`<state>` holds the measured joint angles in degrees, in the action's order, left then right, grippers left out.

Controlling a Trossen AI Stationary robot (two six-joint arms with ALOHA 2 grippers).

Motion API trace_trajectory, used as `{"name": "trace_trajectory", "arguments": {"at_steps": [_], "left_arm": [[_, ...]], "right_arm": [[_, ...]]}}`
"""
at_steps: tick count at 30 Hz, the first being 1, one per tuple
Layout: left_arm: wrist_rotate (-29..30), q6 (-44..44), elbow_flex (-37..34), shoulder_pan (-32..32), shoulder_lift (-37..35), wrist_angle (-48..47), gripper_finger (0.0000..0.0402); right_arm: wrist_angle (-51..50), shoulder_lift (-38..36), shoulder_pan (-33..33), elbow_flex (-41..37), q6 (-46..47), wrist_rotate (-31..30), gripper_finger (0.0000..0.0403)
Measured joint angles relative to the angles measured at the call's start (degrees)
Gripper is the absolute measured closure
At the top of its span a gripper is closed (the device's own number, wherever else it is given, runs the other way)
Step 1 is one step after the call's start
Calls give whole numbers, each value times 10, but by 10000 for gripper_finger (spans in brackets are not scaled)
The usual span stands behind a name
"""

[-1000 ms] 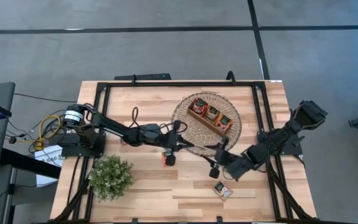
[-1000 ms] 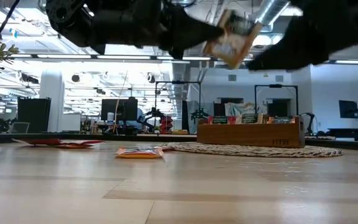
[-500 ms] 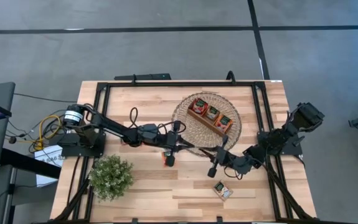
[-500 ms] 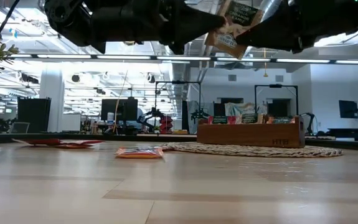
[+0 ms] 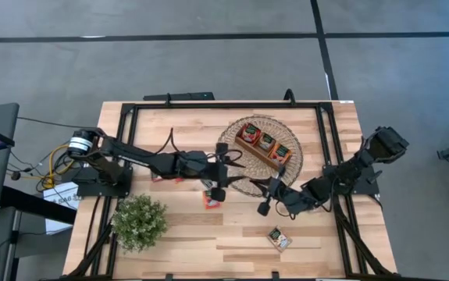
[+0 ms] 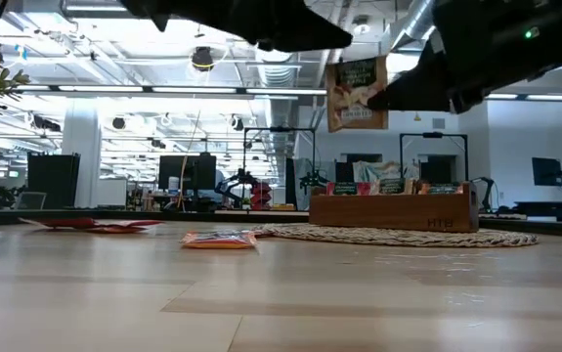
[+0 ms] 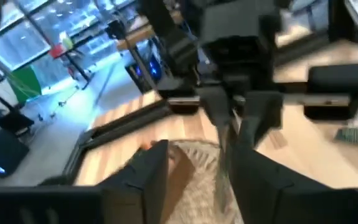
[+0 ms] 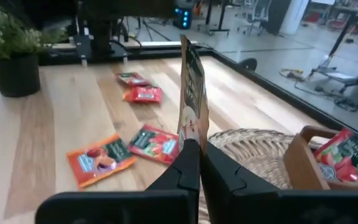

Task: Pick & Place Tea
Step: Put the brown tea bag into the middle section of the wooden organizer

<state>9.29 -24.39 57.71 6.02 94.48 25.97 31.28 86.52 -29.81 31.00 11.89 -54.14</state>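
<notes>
A tea sachet [image 6: 356,93] with a brown wrapper and a green top hangs in the air above the table's middle, with my right gripper [image 8: 194,152] shut on it. In the right wrist view the sachet [image 8: 192,93] shows edge-on. My left gripper [image 7: 200,180] stands open just to the sachet's left, and the sachet [image 7: 221,165] shows ahead, between its spread fingers. From above, the left gripper [image 5: 226,170] faces the right gripper [image 5: 263,193]. An orange sachet [image 5: 212,200] and red sachets [image 8: 154,142] lie flat on the table. My right gripper pinches the sachet's right edge [image 6: 383,93] between its two fingers, coming level from the table's right side. The sachet hangs upright, clear of the table, its face toward the near edge.
A wooden tray [image 5: 265,144] holding sachets stands on a round woven mat [image 5: 244,160] just right of the table's middle. A potted plant [image 5: 140,222] stands at the near left. A green-and-white sachet [image 5: 279,238] lies near the front edge. More red sachets [image 8: 142,94] lie under the left arm.
My right gripper has shut on the sachet that my left gripper held. The left gripper has then opened, let go and risen a little. The sachet has gone from tilted to hanging upright.
</notes>
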Motion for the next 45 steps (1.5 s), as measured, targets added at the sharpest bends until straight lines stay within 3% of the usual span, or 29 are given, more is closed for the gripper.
{"name": "trace_trajectory", "arguments": {"at_steps": [6, 10, 17, 26, 29, 31, 37, 41, 45], "left_arm": [[2, -34, 42, -3, 16, -117, 243], [2, -34, 48, -5, 31, -111, 279], [7, -36, 48, -5, 35, -81, 385], [-2, -46, 48, -5, 35, -83, 401], [-10, -46, 48, -9, 35, -83, 401], [-21, -46, 52, -18, 35, -87, 401], [-121, -63, 108, -80, 76, -92, 401], [-155, -116, 162, -121, 127, -94, 401], [-198, -125, 217, -159, 175, -111, 401]], "right_arm": [[1, 0, 3, 0, 1, 1, 402], [4, 0, 3, 0, -3, 3, 402], [0, 0, 3, 0, -3, 2, 403], [-14, -3, -1, 0, -29, 0, 388], [-93, -42, -14, 7, -17, -18, 352], [-200, -87, -29, 22, 23, -37, 321], [-478, -227, -99, 72, 223, -69, 254], [-520, -281, -165, 73, 283, -84, 242], [-518, -296, -239, 73, 286, -156, 248]]}}
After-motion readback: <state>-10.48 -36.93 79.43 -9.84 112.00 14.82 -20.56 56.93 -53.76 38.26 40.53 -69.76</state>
